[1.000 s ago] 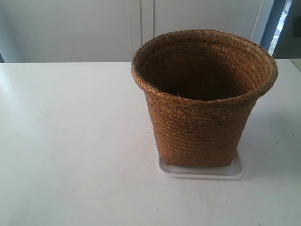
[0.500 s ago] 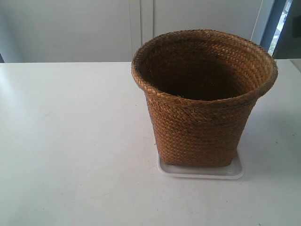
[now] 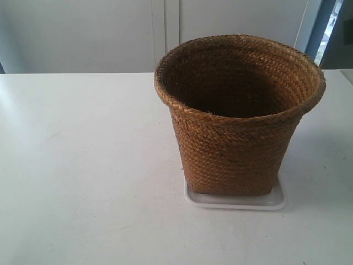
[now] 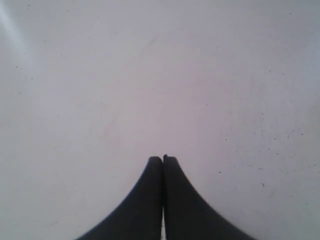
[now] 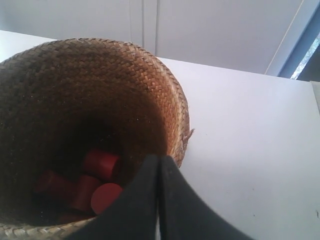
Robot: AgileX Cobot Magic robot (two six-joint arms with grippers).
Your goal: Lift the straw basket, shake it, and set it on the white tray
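Tan woven straw basket sitting upright on the flat white plastic tray.
My left gripper and right gripper are both pinched closed, holding nothing; red cylinders lie inside the basket.

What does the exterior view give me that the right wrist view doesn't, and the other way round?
Exterior only: the tray under the basket, and the basket's outer wall down to its base. Right wrist only: red cylinders lying in the basket's bottom, and the right pincer, shut. Both: the basket's rim and the white table.
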